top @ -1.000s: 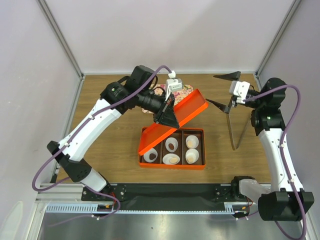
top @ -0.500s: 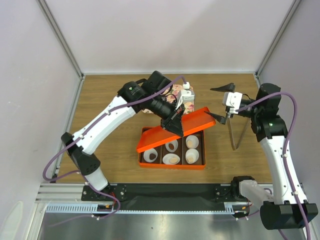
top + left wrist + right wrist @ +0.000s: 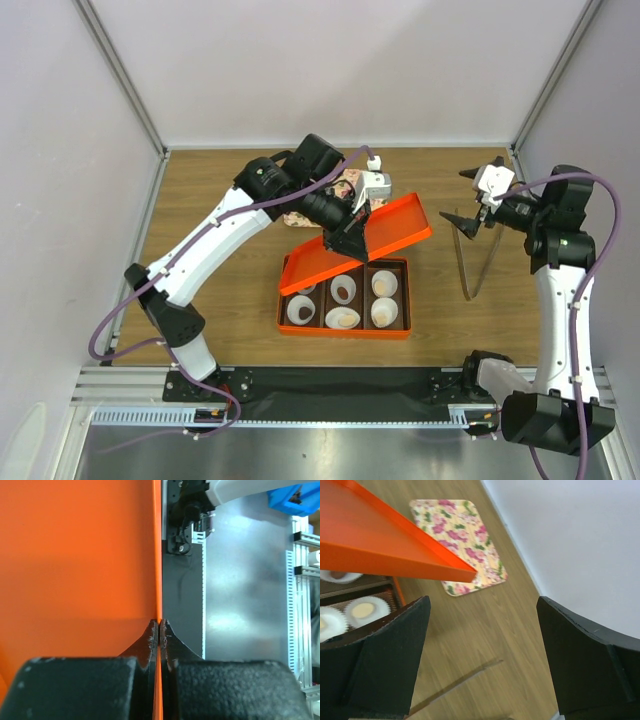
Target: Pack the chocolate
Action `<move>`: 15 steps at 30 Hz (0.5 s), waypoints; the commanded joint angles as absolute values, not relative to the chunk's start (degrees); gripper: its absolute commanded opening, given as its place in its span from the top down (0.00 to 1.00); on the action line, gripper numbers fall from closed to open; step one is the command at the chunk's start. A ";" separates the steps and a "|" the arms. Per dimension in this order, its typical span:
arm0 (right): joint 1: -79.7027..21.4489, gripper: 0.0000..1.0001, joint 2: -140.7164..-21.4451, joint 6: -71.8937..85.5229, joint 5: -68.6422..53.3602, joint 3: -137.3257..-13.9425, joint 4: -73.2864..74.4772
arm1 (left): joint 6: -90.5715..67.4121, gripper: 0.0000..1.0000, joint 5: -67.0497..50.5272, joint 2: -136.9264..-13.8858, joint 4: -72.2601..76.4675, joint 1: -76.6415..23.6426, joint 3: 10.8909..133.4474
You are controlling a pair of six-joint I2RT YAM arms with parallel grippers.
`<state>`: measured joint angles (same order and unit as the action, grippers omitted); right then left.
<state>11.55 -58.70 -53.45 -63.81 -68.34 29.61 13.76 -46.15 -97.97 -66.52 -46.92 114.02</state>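
Observation:
The orange box [image 3: 345, 331] sits at the table's near middle. Its compartments hold several white paper cups [image 3: 343, 318]. Two cups show a dark-brown chocolate centre [image 3: 346, 292]; the others look light tan. My left gripper [image 3: 352, 240] is shut on the edge of the orange lid [image 3: 395, 225] and holds it tilted above the box's back half. In the left wrist view the fingertips [image 3: 151, 632] pinch the lid's thin edge [image 3: 75, 555]. My right gripper [image 3: 462, 197] is open and empty, right of the lid's corner [image 3: 470, 574] and apart from it. The jaws stand wide in the right wrist view [image 3: 482, 615].
A floral mat [image 3: 350, 185] lies behind the box, partly under the left arm; it also shows in the right wrist view [image 3: 460, 540]. A thin V-shaped metal item [image 3: 468, 270] lies on the wood right of the box. Frame posts and walls close the back and sides.
The left gripper has carried the lid a little right and back, still tilted. The right gripper has drawn back from the lid's right corner, down and to the right.

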 commanded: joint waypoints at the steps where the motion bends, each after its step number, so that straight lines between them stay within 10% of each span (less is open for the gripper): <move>1: 11.86 0.07 -58.45 -57.02 -70.65 -71.54 36.10 | 17.31 1.00 -44.48 -97.11 -65.74 -46.85 116.72; 15: 11.17 0.09 -57.04 -59.07 -78.57 -69.97 40.18 | 18.02 1.00 -52.02 -99.23 -65.66 -46.93 119.44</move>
